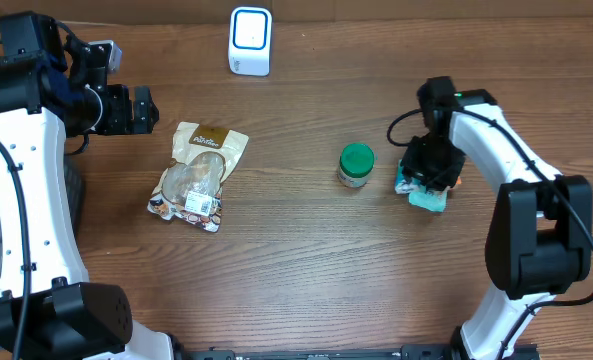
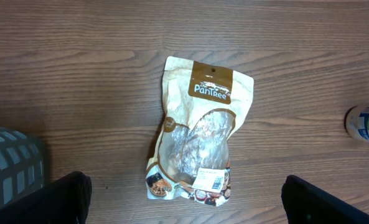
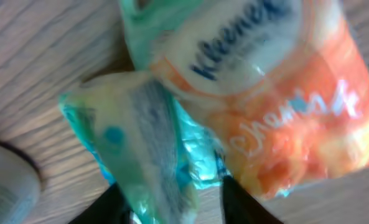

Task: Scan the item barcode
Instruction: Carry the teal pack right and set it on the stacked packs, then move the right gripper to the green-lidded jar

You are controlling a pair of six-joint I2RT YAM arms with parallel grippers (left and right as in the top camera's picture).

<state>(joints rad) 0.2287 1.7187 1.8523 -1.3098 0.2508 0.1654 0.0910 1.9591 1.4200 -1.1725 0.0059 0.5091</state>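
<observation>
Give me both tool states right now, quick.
Left tool: open, holding nothing.
Right tool: straddles the teal end of the Kleenex pack; gripping or not, cannot tell.

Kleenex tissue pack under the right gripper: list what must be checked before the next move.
1. Right gripper is over the orange-and-teal Kleenex tissue pack: ok.
2. Firm hold on the pack: its fingers straddle the teal end, but whether they clamp it: cannot tell.
3. Barcode found: not ok, none shows on the visible face.
4. White box-shaped scanner upright at the far edge, nothing in front of it: ok.
5. Route to the scanner: not ok, the green-lidded jar stands close beside the pack.
6. Left gripper open and away, near the brown snack pouch: ok.
</observation>
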